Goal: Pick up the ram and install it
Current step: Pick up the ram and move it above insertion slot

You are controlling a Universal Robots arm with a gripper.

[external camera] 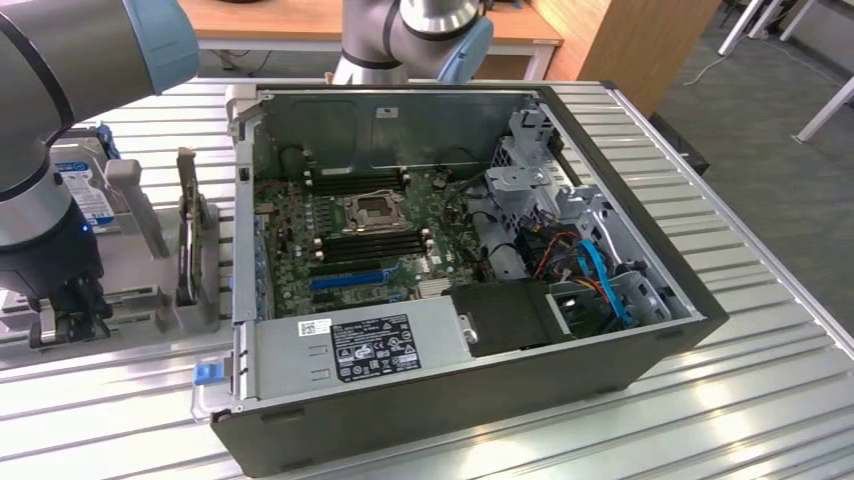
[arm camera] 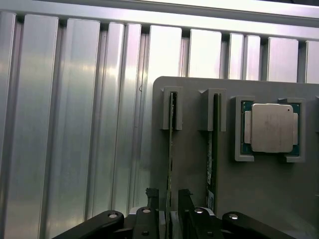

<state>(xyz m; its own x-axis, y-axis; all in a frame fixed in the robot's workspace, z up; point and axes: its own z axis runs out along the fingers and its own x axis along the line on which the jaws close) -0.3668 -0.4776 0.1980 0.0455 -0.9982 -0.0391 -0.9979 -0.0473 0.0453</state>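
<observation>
Seen edge-on in the wrist view, the ram [arm camera: 171, 149] is a thin green stick standing upright in a slot of a grey holder plate [arm camera: 259, 89]. My gripper [arm camera: 168, 195] is open just above it. One dark fingertip [arm camera: 151, 193] stands on each side of the stick's edge, with a small gap to it. A second stick [arm camera: 210, 159] stands in the neighbouring slot. In the exterior view the gripper [external camera: 67, 315] hangs low over the holder [external camera: 134, 300], at the exterior view's left of the open computer case [external camera: 467, 380]. The green motherboard [external camera: 360, 230] lies inside it with black memory slots [external camera: 358, 180].
A processor chip [arm camera: 271, 128] lies in a pocket of the holder beside the sticks. A tall dark expansion card [external camera: 194, 240] stands between the gripper and the case, and a hard drive sits behind the gripper. The ribbed metal table [external camera: 747, 400] runs around everything.
</observation>
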